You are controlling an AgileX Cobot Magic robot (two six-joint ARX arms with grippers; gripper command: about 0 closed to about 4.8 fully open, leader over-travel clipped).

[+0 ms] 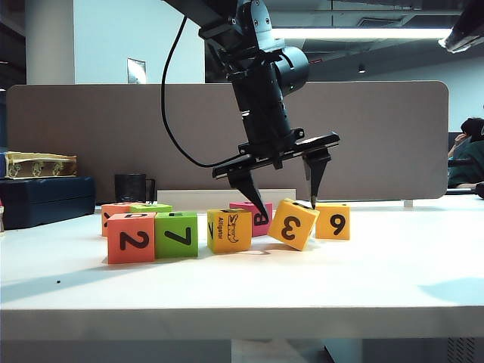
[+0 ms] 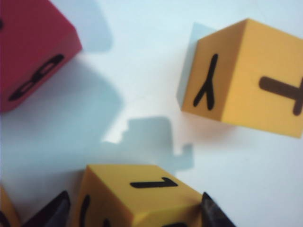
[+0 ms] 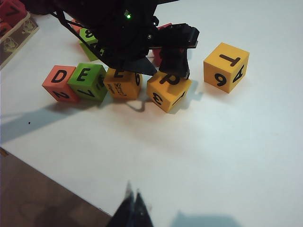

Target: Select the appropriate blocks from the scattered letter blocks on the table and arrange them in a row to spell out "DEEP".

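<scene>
The 3 block (image 1: pixel 293 224), last of the row, sits tilted between the left hand (image 1: pixel 285 204)'s parted fingers near the desk (image 1: pixel 302 280)'s front edge; next it must settle flat beside the alligator block (image 1: pixel 229 231). Right hand (image 3: pixel 132 204) hangs closed, empty.

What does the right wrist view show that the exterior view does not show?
Only the right wrist view shows the top letters: D on the salmon block, E on the green block, T on the far yellow block. It also shows the right tool, shut, held high above the table.

Only the exterior view shows the front faces square on: 2, 7, the alligator drawing.

Both show the left tool, open, straddling the tilted block marked 3.
</scene>
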